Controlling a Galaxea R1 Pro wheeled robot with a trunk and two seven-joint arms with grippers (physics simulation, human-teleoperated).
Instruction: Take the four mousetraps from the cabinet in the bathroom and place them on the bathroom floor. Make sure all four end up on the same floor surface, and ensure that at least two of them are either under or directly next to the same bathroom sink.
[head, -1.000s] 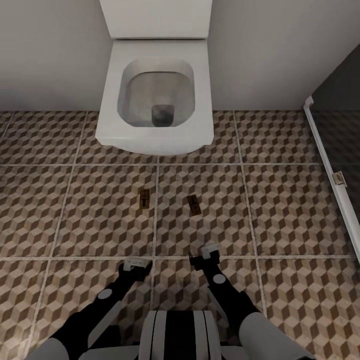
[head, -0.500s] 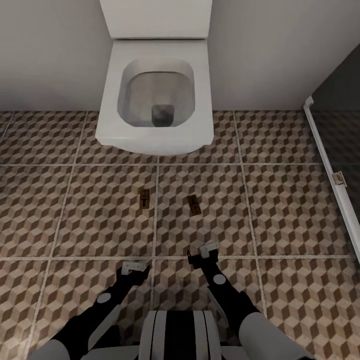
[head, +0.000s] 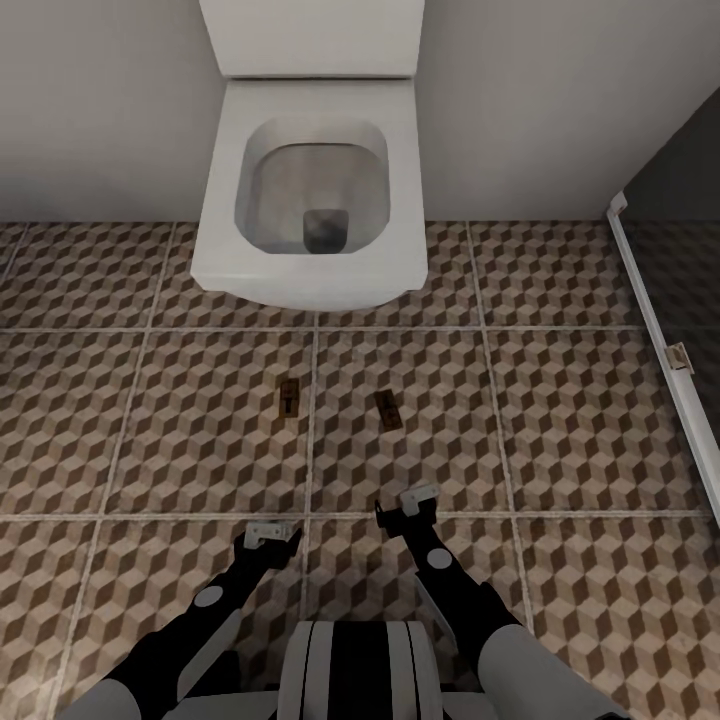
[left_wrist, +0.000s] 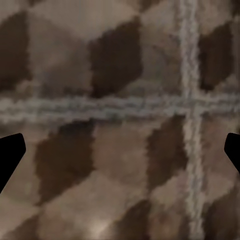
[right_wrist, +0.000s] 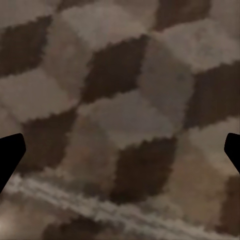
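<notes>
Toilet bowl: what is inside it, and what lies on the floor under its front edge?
Inside the toilet there is a grey basin with a dark drain opening. The floor directly beneath its front rim is hidden. Two mousetraps lie on tiles nearer the robot.

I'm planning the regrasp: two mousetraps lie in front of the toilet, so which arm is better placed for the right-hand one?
Probably the right gripper: it sits nearest below the right mousetrap, fingers spread and empty.
</notes>
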